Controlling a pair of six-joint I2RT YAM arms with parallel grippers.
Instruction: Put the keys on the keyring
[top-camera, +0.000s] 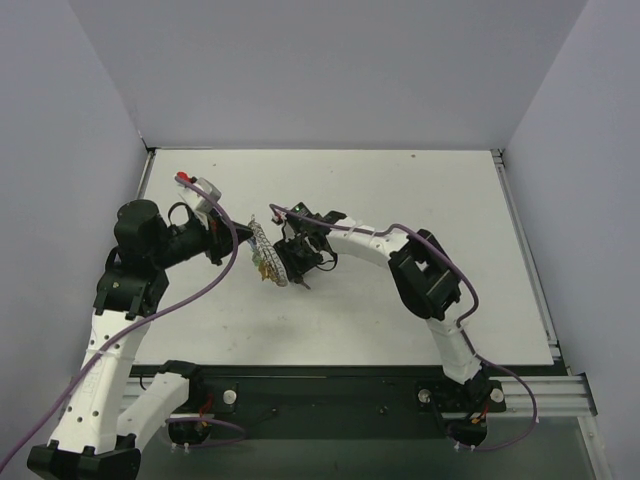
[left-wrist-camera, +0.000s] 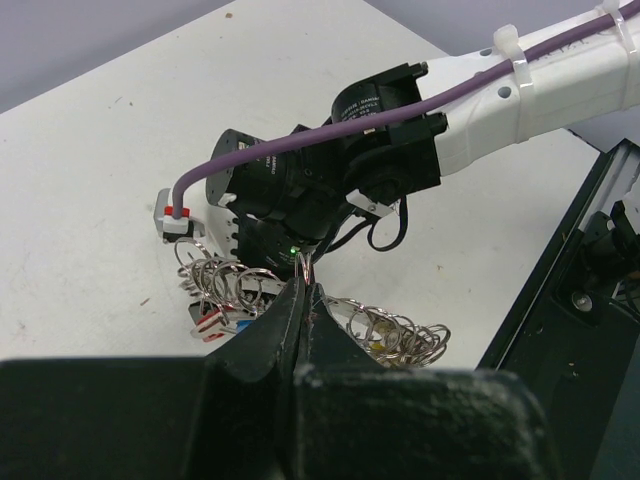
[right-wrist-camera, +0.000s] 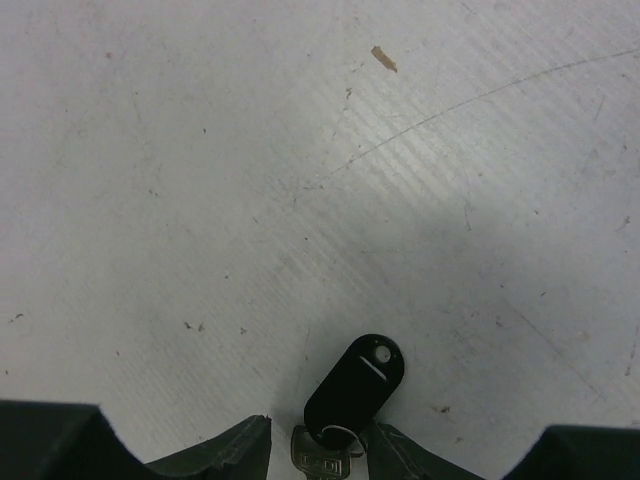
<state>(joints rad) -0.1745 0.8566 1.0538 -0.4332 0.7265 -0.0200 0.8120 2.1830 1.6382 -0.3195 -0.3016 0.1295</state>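
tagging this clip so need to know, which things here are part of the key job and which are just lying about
Job:
- keyring, pinched in the shut left hand
- keys with coloured heads among its small rings
- black-tagged key between the fingers of the right hand

Lying about:
- tan scrap on the table

Shiny silvery metal keyring, glossy black plastic fob, matt white table (faintly scratched)

No text, label or number is legible.
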